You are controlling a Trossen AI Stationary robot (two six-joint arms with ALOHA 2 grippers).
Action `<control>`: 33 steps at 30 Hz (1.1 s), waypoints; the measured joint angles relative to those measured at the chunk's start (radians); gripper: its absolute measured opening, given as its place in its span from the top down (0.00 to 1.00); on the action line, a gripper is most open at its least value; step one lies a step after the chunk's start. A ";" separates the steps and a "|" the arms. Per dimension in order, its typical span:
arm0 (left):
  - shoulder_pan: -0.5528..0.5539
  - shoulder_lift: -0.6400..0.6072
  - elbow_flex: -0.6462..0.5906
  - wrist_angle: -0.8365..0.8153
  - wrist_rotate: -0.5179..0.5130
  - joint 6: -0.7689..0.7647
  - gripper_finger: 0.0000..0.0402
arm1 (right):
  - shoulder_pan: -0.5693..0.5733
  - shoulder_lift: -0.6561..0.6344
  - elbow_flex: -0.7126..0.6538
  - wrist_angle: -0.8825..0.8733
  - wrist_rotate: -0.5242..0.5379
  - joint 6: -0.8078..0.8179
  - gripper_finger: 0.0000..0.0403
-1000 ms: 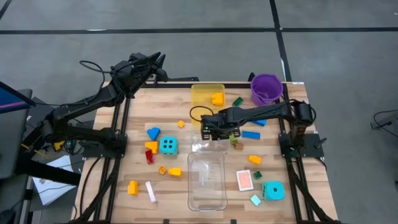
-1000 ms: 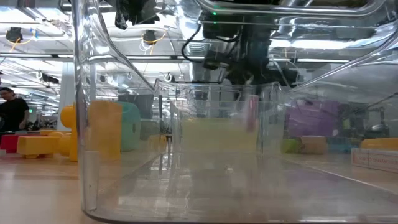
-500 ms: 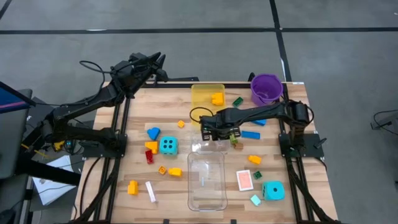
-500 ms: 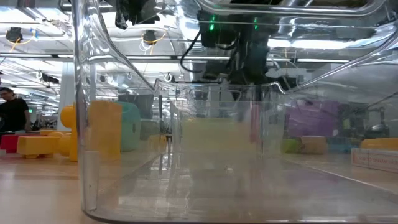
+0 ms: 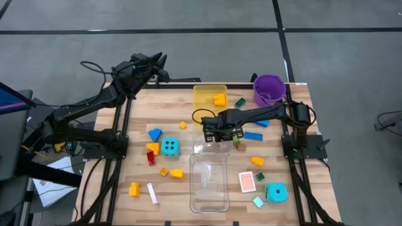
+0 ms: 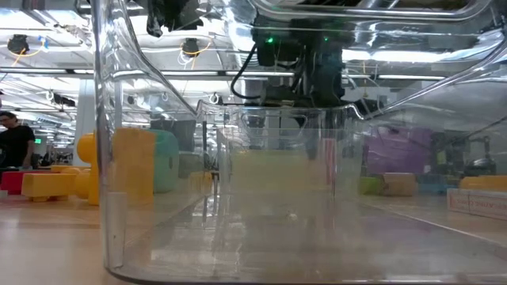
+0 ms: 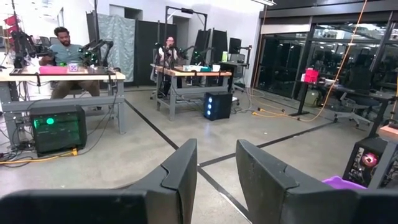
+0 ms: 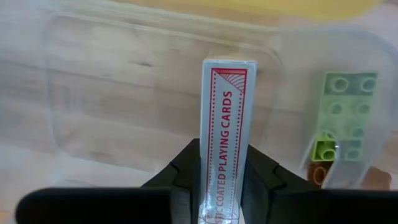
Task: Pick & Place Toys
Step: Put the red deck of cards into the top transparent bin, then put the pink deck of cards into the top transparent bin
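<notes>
My right gripper (image 5: 218, 135) reaches from the table's right to its middle and is shut on a pack of playing cards (image 8: 225, 124), red and white. It hangs over the far end of the clear tray (image 5: 208, 188). Loose toys lie around it: cyan dice (image 5: 169, 147) (image 5: 276, 192), a pink card (image 5: 247, 181), and yellow (image 5: 134, 188), blue (image 5: 254, 135) and green (image 8: 345, 118) bricks. My left gripper (image 7: 214, 180) is raised beyond the table's far left corner, pointing level into the room, open and holding nothing. My right gripper pinches the card pack by its two broad faces (image 8: 224, 186) between the two fingers. The fingers point down from above. The pack stands on edge, reaching past the fingertips toward the clear tray's far end (image 8: 56, 93). I cannot tell whether it touches the tray floor.
A yellow-tinted tray (image 5: 204, 94) holding a yellow brick (image 5: 219, 99) stands at the far middle, and a purple bucket (image 5: 269, 90) at the far right. In the low view the clear tray's wall (image 6: 111, 158) fills the foreground. People sit at desks in the room beyond.
</notes>
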 joint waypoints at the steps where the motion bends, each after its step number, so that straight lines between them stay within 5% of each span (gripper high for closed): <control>1: 0.000 0.000 0.000 0.000 0.000 0.000 0.73 | 0.000 0.000 0.000 0.002 0.000 -0.001 0.83; 28: 0.000 0.000 0.000 -0.001 0.001 0.000 0.73 | 0.002 -0.032 0.002 0.029 0.029 -0.047 0.58; 33: 0.000 0.000 0.000 -0.001 0.002 0.000 0.73 | 0.002 -0.092 0.000 0.022 0.101 -0.050 0.57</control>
